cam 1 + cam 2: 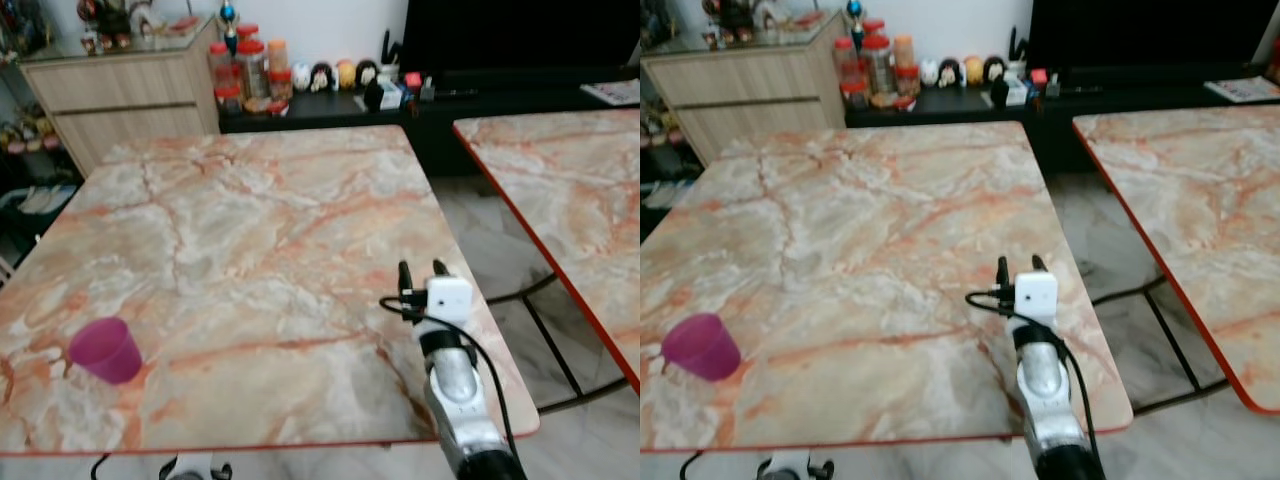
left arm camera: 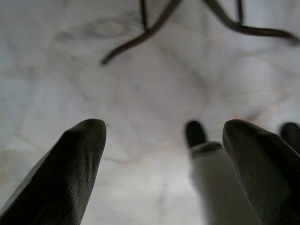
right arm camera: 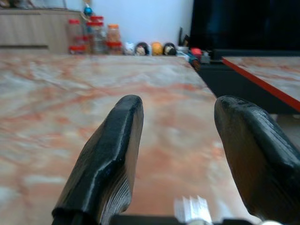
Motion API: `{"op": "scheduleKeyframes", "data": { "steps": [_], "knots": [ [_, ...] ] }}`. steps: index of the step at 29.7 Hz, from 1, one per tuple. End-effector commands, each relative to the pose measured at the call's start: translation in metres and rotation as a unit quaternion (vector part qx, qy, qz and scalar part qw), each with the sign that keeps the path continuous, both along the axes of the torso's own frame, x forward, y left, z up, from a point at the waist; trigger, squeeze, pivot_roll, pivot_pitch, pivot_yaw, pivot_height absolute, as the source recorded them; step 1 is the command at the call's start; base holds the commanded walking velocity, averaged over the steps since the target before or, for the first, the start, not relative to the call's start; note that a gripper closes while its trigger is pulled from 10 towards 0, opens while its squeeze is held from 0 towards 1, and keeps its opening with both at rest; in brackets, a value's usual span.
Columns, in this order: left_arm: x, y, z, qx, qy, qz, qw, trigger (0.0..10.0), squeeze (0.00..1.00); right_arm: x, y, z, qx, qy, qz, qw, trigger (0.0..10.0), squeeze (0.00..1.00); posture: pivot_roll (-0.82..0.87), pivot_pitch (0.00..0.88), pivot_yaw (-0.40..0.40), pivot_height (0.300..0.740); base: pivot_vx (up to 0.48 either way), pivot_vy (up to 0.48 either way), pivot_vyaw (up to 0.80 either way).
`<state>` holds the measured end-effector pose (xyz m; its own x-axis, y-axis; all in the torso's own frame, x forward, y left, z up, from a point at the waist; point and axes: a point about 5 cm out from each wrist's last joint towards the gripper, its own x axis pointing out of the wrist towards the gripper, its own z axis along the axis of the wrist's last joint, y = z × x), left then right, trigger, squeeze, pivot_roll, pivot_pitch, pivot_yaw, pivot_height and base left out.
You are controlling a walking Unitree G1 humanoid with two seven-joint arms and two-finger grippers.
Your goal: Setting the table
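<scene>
Pink cup (image 1: 105, 349) far left of right end effector (image 1: 422, 268)

The table (image 1: 250, 230) looks like smooth, shiny marble, pink and grey, with a thin red edge. The cup (image 1: 106, 350), far to the left of the right gripper (image 1: 423, 268), looks like see-through purple plastic. That gripper's fingers (image 3: 110, 164) are glossy black with fine ridges. Its arm (image 1: 458, 395) is shiny silver metal.

— Any writing you can read here?
— None. The red-lidded clear plastic jars (image 1: 246, 70) by the pale wooden sideboard (image 1: 120, 95) carry labels too blurred to read.
— And the orange-veined marble worktop (image 1: 250, 270)?
— It bears no print.
</scene>
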<state>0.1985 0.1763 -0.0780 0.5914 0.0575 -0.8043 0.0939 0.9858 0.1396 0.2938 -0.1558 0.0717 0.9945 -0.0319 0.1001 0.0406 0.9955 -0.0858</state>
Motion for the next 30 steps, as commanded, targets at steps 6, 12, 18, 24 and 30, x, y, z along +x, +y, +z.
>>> {"op": "scheduleKeyframes", "data": {
  "steps": [6,12,18,24,30],
  "knots": [
    [-0.012,0.008,-0.005,0.011,0.019,-0.001,1.0,10.0,0.0,-0.008,0.002,0.016,0.006,-0.02,0.016,1.0,10.0,0.0,-0.09,0.0,0.034,0.74,0.0,0.0,0.0],
    [-0.012,0.006,-0.005,0.01,0.021,-0.008,1.0,10.0,0.0,-0.015,-0.002,0.009,0.011,0.009,0.001,1.0,10.0,0.0,-0.1,0.0,0.036,0.74,0.0,0.0,0.0],
    [-0.01,0.006,-0.005,0.008,0.02,-0.009,1.0,10.0,0.0,-0.021,-0.014,-0.013,0.022,0.1,-0.04,0.994,10.0,0.0,-0.09,0.0,0.037,0.74,0.0,0.0,0.0],
    [-0.01,0.005,-0.005,0.006,0.02,-0.007,1.0,10.0,0.0,-0.022,-0.024,-0.016,0.008,0.123,-0.055,0.991,10.0,0.0,-0.09,0.0,0.034,0.74,0.0,0.0,0.0],
    [-0.011,0.004,-0.006,0.002,0.021,-0.003,1.0,10.0,0.0,-0.019,-0.026,-0.01,0.006,0.126,-0.051,0.991,10.0,0.0,-0.09,0.0,0.028,0.74,0.0,0.0,0.0]
  ]
}}
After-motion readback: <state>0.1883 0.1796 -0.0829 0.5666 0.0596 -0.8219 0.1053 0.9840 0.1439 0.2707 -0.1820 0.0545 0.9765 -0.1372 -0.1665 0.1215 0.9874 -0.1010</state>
